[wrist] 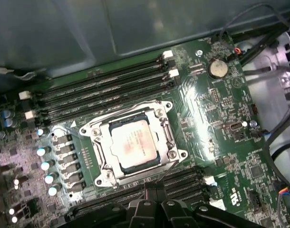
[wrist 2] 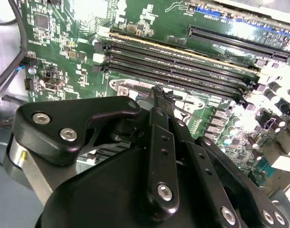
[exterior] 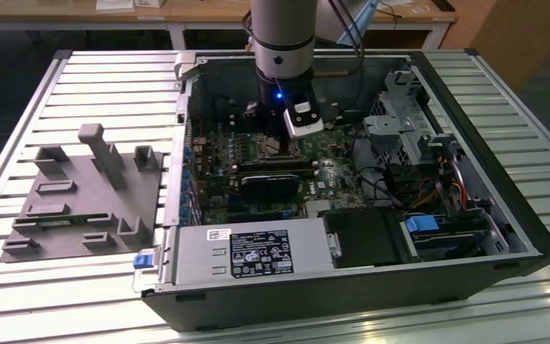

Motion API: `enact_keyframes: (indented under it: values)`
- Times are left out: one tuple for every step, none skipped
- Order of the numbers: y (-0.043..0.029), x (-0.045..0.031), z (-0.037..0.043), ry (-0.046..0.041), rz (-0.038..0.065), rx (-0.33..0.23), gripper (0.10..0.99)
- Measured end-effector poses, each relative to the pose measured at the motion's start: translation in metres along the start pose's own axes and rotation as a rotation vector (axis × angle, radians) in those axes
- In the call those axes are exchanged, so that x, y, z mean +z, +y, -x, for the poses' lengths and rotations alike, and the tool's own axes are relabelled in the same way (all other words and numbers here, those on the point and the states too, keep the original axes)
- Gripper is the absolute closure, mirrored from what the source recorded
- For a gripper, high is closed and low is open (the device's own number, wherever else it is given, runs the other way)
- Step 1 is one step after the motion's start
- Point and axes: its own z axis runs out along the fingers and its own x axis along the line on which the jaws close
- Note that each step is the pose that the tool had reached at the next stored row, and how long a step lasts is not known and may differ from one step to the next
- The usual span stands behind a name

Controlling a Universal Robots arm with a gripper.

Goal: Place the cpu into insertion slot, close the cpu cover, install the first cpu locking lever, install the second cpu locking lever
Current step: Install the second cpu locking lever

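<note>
The cpu (wrist: pixel 134 145), a square chip with a dull silver top, lies flat in the insertion slot (wrist: pixel 101 166) on the green motherboard. The cpu cover (wrist: pixel 163 135), a silvery frame, lies down around the chip. A thin wire lever (wrist: pixel 135 176) runs along the socket edge nearest my gripper; I cannot tell whether it is hooked. My gripper (wrist: pixel 154 189) hangs just beside that edge, fingers together and holding nothing that I can see. In the second wrist view its black fingertips (wrist 2: pixel 157 91) meet close above the socket's rim. In the exterior view the gripper (exterior: pixel 277 149) reaches down into the open computer case.
Long black memory slots (wrist: pixel 102 92) flank the socket on both sides. A black card (exterior: pixel 267 185) sits close to the socket. Cables and a drive cage (exterior: pixel 404 122) fill the case at the exterior view's right. A grey fixture plate (exterior: pixel 84 197) lies outside the case, at that view's left.
</note>
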Motion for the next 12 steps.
enact_keyframes:
  values:
    - [-0.0001,0.0001,-0.0001,0.0008,0.001,-0.011,0.984]
    - [-0.0002,0.0001,-0.0003,0.0016,0.001,-0.022,0.984]
    - [-0.0003,0.0002,-0.0005,0.0023,0.002,-0.032,0.984]
    - [-0.0005,0.0002,-0.0008,0.0029,0.003,-0.041,0.984]
    - [-0.0009,0.0002,-0.0013,0.0033,0.003,-0.048,0.984]
    - [-0.0014,0.0003,-0.0017,0.0037,0.004,-0.052,0.984]
    - [-0.0022,0.0004,-0.002,0.0039,0.004,-0.057,0.984]
    - [-0.0031,0.0006,-0.0021,0.0042,0.004,-0.061,0.984]
    - [-0.0043,0.0008,-0.0026,0.0046,0.005,-0.065,0.984]
    - [-0.0054,0.0012,-0.0034,0.0049,0.005,-0.069,0.984]
    - [-0.0063,0.0017,-0.0043,0.0051,0.005,-0.073,0.984]
    - [-0.0072,0.0024,-0.0052,0.0054,0.006,-0.076,0.984]
